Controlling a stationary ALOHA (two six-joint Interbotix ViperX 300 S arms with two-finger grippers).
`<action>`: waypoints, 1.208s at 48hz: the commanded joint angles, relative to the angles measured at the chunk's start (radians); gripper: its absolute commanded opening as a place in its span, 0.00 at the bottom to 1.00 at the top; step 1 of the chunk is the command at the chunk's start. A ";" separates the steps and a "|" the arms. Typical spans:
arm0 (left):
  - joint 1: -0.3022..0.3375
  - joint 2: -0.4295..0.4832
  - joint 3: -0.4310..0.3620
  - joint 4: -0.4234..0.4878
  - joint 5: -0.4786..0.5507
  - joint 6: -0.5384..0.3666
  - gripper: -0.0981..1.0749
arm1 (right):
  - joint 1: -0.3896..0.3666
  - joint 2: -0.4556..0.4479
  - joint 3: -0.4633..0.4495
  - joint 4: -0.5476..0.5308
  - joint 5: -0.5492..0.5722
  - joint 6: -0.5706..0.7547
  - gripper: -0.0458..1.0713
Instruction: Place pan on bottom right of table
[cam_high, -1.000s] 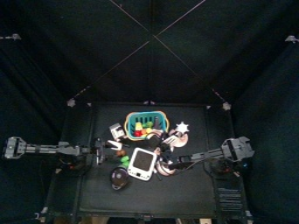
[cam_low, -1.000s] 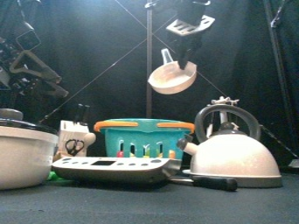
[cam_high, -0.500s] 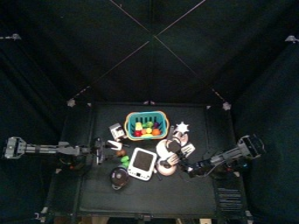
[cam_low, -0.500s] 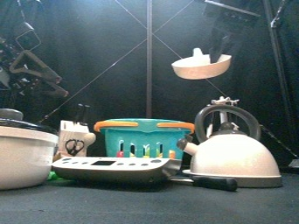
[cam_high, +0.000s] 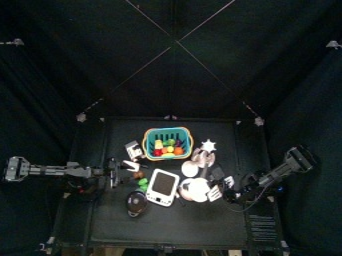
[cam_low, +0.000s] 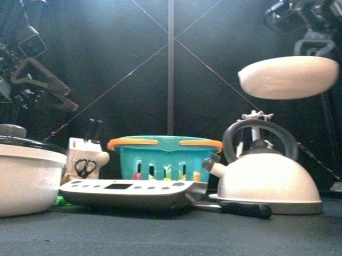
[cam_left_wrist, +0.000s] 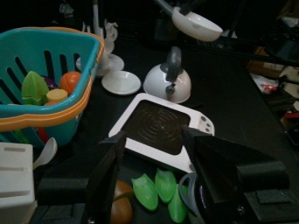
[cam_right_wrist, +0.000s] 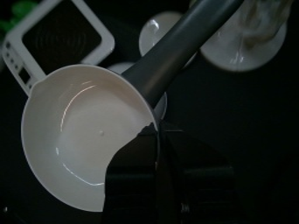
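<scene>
The pan (cam_low: 287, 76) is up in the air, well clear of the worktop (cam_high: 114, 215). In the front view it hangs high at about 2 o'clock, above the white kettle (cam_low: 265, 172), with its pale underside facing the camera. The right wrist view gives the best look: the right hand (cam_right_wrist: 158, 140) is clamped on the pan's rim, beside the dark handle, and the whitish bowl sits right in front of the lens.

From the top view, the right arm comes in from roughly 4 o'clock of the worktop, and the pan appears as a pale shape right of the white cooktop, close by the kettle. So the lift looks done, and the carry toward the target corner looks under way.

What is left, by this reading: bring the pan down over the bare black patch at the 5 o'clock corner, set it flat, then let go of the rim. That corner looks free of clutter in the top view, though it is dim.

The left hand (cam_left_wrist: 152, 188) rests at 9 o'clock, up over the brown and green food pieces, jaws standing apart and holding nothing. The teal basket (cam_low: 163, 158) and the big pot (cam_low: 24, 175) sit untouched.
</scene>
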 joint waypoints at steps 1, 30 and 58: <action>0.000 0.003 -0.014 -0.002 -0.005 -0.002 0.85 | 0.015 -0.028 0.064 0.035 -0.100 0.051 0.28; 0.002 0.003 -0.012 -0.002 -0.005 -0.002 0.85 | 0.061 0.089 0.192 0.126 -0.348 0.087 0.29; 0.002 0.003 -0.012 -0.002 -0.005 -0.002 0.85 | 0.054 0.183 0.179 0.124 -0.428 0.083 0.75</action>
